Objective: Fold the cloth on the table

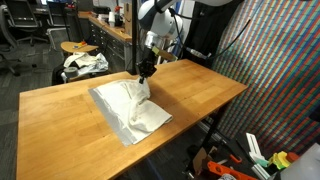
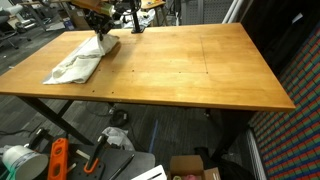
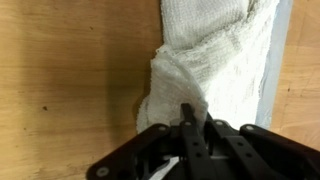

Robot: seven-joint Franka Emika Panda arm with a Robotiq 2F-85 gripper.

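Note:
The cloth (image 1: 130,108) is a white, wrinkled sheet lying on the wooden table (image 1: 200,85), near one long edge. In an exterior view one corner of the cloth is lifted into a peak under my gripper (image 1: 146,76). Another exterior view shows the cloth (image 2: 76,65) bunched at the table's (image 2: 180,70) far left, with the gripper (image 2: 101,36) over its far end. In the wrist view the gripper (image 3: 195,125) is shut on a pinched fold of the cloth (image 3: 215,60), whose weave fills the upper right.
A small round stool stands behind a white-and-dark fabric bundle (image 1: 84,63) beyond the table's far corner. Tools and boxes (image 2: 60,160) lie beside the table. A patterned wall (image 1: 270,70) stands close beside the table.

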